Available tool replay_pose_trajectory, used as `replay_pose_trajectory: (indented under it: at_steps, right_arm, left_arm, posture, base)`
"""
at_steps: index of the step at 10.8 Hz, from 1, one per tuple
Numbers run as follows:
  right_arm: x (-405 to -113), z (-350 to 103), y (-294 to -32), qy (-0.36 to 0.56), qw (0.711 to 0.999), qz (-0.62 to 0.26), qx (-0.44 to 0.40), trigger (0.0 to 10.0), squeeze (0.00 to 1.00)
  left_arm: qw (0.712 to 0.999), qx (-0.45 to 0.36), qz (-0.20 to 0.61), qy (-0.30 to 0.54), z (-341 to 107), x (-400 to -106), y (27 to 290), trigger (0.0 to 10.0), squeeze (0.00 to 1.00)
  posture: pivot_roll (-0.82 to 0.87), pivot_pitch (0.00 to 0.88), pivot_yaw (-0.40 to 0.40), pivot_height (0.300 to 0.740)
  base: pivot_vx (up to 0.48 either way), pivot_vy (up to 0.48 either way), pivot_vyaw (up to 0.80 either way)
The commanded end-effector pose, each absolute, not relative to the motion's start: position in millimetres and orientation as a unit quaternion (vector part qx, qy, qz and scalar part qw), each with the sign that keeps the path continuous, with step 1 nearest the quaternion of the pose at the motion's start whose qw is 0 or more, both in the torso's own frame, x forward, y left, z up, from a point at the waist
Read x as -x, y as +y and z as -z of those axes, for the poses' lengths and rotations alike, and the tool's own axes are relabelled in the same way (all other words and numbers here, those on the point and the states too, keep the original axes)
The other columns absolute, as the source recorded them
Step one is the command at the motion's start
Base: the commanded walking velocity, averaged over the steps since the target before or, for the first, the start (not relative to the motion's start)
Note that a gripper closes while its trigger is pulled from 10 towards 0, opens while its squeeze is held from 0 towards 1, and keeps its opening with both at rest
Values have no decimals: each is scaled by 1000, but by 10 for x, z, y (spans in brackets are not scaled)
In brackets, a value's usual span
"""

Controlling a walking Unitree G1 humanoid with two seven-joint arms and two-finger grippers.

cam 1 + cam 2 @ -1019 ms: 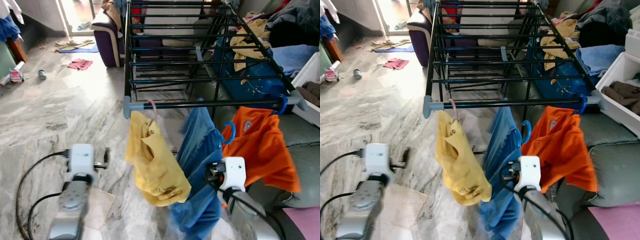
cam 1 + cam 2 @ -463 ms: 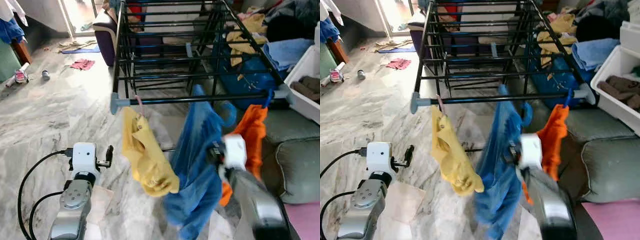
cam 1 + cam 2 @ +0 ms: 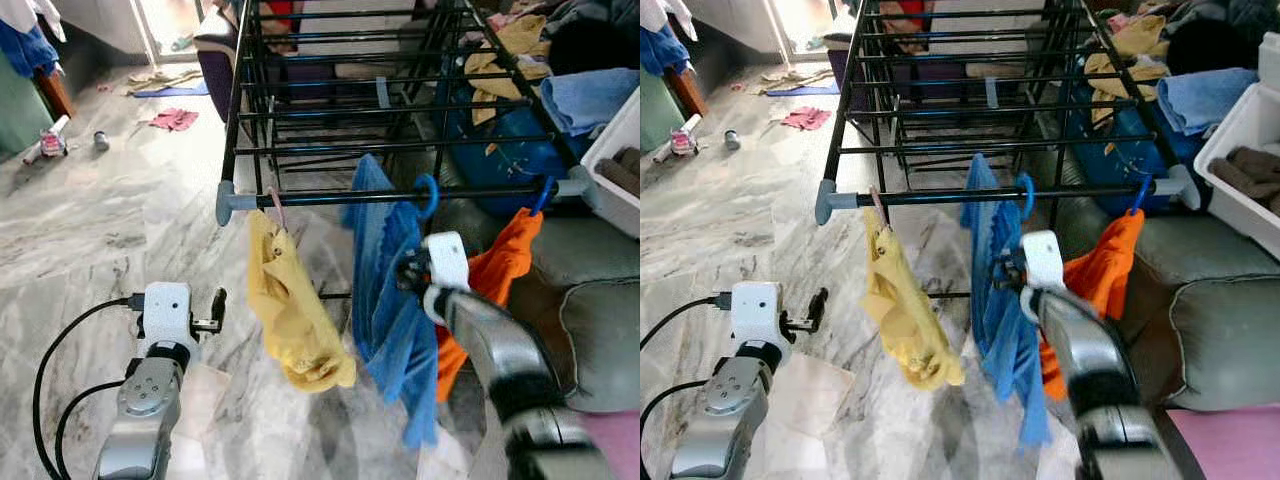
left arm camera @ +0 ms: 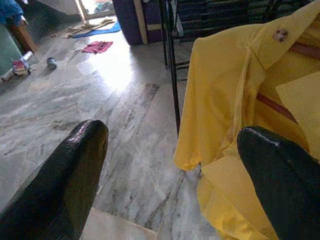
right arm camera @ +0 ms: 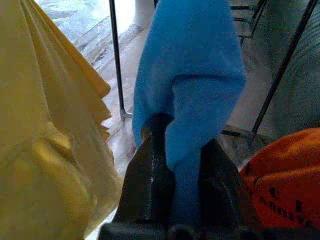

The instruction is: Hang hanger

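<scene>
Three garments hang on the rack's front rail [image 3: 330,197]; shirt [image 3: 290,310] leftmost; middle garment [image 3: 395,310] beside it; third garment [image 3: 490,275] rightmost.

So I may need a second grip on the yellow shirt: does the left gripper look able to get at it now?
Probably yes: the left gripper is open beside the yellow shirt, nothing between them.

A purple sofa [image 3: 222,60] stands to the right of scattered cloths [image 3: 174,119] on the marble floor [image 3: 100,230].
</scene>
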State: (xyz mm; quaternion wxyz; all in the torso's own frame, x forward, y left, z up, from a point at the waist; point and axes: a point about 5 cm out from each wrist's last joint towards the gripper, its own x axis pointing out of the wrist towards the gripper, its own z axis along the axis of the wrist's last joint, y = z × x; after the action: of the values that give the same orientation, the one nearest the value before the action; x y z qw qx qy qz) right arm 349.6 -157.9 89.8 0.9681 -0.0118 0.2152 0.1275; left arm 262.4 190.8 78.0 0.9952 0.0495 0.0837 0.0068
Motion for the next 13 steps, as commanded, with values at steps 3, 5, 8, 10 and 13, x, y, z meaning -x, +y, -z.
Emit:
replay_pose_trajectory:
  at_steps: [3, 5, 8, 10, 13]
  right_arm:
    - [-3551, -815, -1722, 261, 961, -84, -24, 10000, 0]
    - [-3560, -758, -1776, 271, 960, -72, -27, 10000, 0]
    - [-3574, -747, -1828, 275, 959, -62, -34, 10000, 0]
    - [-3553, -696, -1771, 271, 959, -80, -38, 10000, 0]
    - [-3550, -690, -1757, 265, 959, -93, -22, 10000, 1000]
  left_arm:
    - [995, -54, -2, 85, -813, -2610, 1932, 10000, 0]
    - [995, -53, 1, 88, -809, -2610, 1929, 10000, 0]
    - [995, -53, 7, 90, -805, -2628, 1918, 10000, 0]
    - [995, -53, 8, 88, -811, -2643, 1911, 10000, 0]
    - [995, -52, 10, 87, -814, -2665, 1900, 10000, 0]
  posture:
    - [39, 89, 24, 740]
    - [41, 87, 29, 740]
    - [38, 81, 36, 740]
    - [38, 79, 35, 740]
    - [37, 74, 35, 740]
  base:
    - [0, 0, 0]
    - [0, 0, 0]
    - [0, 0, 0]
    - [0, 0, 0]
    - [0, 0, 0]
